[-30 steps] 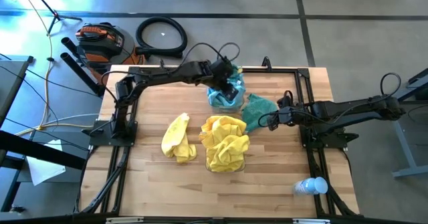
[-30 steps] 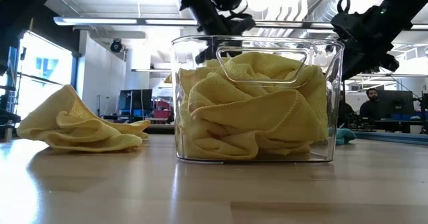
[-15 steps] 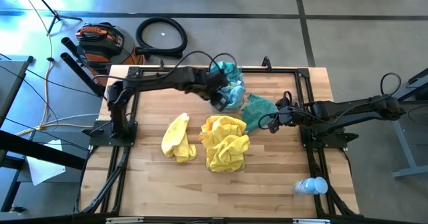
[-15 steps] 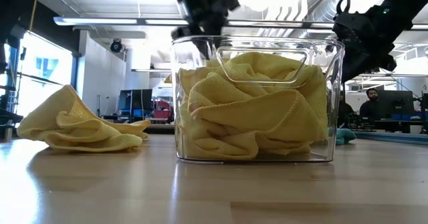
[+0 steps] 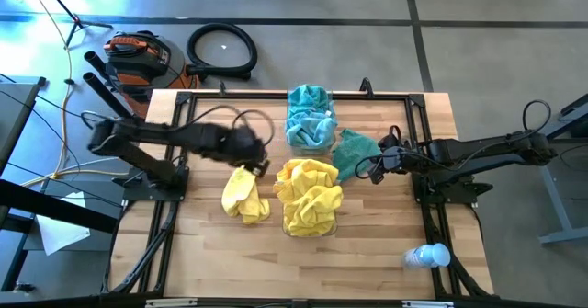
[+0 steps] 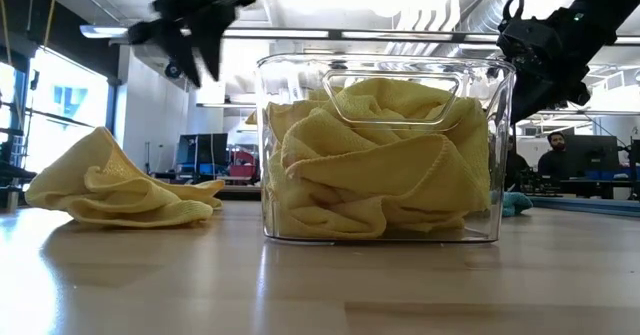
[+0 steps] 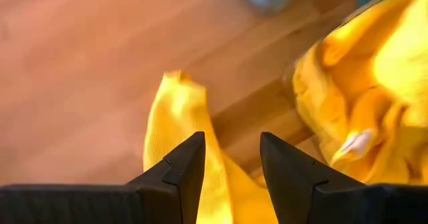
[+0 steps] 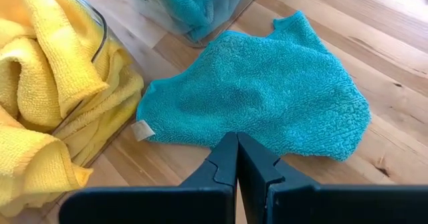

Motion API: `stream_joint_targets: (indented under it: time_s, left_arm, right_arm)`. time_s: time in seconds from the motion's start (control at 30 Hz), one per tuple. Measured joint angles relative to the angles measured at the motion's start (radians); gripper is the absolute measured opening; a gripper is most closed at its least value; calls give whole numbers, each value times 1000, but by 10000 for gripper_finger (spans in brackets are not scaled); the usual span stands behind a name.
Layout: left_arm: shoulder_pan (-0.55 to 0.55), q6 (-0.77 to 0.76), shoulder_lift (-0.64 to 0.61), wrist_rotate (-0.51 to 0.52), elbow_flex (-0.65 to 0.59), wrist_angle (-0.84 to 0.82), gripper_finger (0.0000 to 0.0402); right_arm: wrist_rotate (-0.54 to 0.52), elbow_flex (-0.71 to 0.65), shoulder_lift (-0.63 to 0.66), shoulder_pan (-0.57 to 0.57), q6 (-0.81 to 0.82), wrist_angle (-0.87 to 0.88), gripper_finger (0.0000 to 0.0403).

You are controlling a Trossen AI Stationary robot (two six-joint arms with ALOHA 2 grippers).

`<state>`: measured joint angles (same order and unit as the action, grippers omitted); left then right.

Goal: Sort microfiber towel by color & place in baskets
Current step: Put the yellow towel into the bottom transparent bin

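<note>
A clear basket [image 5: 309,207] near the table's middle is heaped with yellow towels [image 6: 380,155]. A second clear basket [image 5: 310,124] behind it holds teal towels. One loose yellow towel [image 5: 245,190] lies crumpled on the table to the left of the yellow basket, and it also shows as the yellow towel [image 7: 180,137] in the left wrist view. One loose teal towel [image 8: 261,97] lies spread flat to the right of the baskets. My left gripper [image 7: 232,147] is open and hangs above the loose yellow towel's far end. My right gripper [image 8: 237,144] is shut and raised over the teal towel's right edge.
A white plastic bottle [image 5: 427,255] lies near the table's right near corner. Black frame rails [image 5: 418,175] run along the table's sides. Bare wood [image 5: 367,253] lies open in front of the yellow basket.
My left gripper has drawn back from over the teal basket and swung quickly toward the table's left and near side, ending above the loose yellow towel. The teal towels in the far basket now show uncovered.
</note>
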<state>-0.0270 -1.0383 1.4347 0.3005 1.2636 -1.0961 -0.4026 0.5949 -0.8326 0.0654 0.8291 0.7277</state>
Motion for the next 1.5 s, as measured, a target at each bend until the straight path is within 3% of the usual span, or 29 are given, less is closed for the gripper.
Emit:
stream_joint_targets:
  time_s: [0.17,0.4,0.87,1.0,1.2,1.5]
  left_arm:
    - [-104,-253,-68,-15,-219,145,131]
    - [-209,-421,24,-54,-349,301,131]
    - [-234,-505,328,-139,-334,399,131]
    - [-241,-528,339,-141,-312,373,120]
    - [-260,-495,301,-178,-251,248,13]
    - [-310,-474,182,-57,-62,-28,2]
  right_arm:
    - [0,0,0,0,0,0,0]
    - [0,0,0,0,0,-9,0]
    - [1,0,0,0,-1,-15,0]
    - [2,0,0,0,-2,-13,0]
    - [19,0,0,0,-8,-12,0]
    - [46,0,0,1,-26,-10,0]
